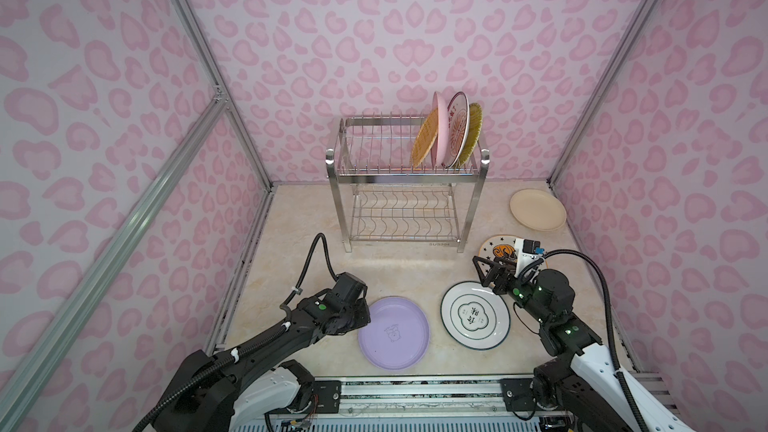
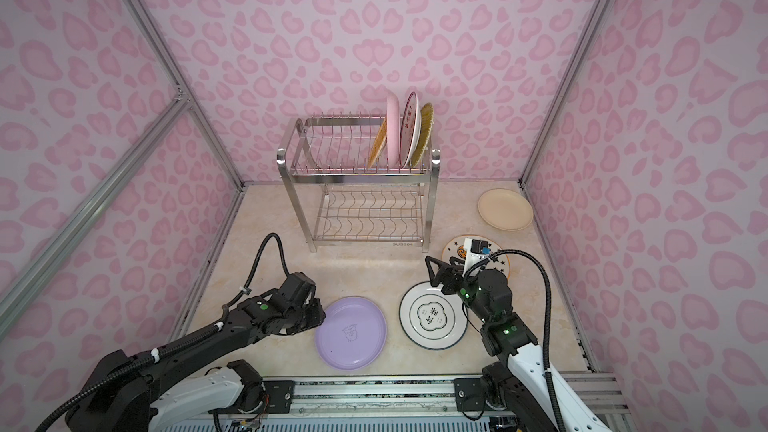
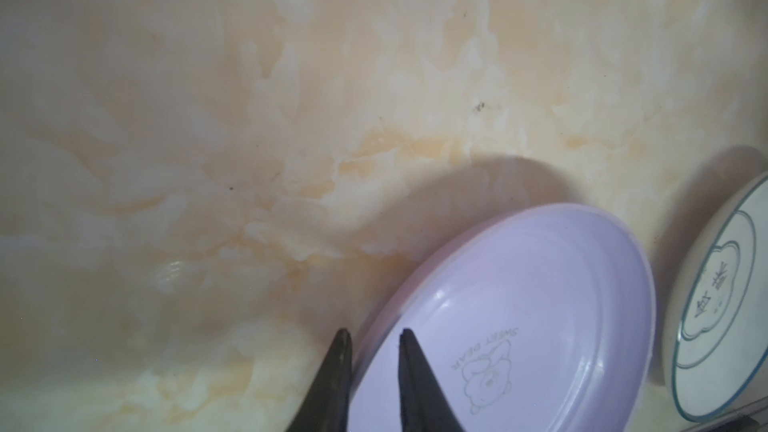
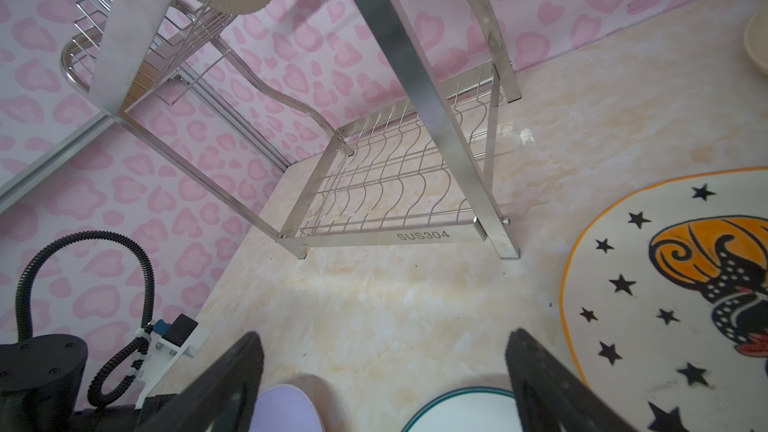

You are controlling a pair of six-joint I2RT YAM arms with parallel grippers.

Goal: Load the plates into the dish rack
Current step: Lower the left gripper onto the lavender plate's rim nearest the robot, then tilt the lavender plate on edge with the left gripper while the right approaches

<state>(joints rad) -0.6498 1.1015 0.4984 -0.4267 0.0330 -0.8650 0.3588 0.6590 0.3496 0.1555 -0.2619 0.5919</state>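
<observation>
Lilac plate (image 1: 393, 333), lying on the worktop (image 1: 395, 272) before the dish rack (image 1: 405, 176), has the left pincer (image 3: 372, 336) closing around its rim, right pincer (image 4: 382, 351) spread; next likely a lift and tilt upright into free prongs.

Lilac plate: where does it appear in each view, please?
Top view: lilac plate, lower centre.
Top view: lilac plate, lower centre too.
Left wrist: lilac plate, rim between the left gripper's fingers.
Right wrist: lilac plate, only a sliver, near the right gripper.
Shared landmark: emblem plate beside it.
</observation>
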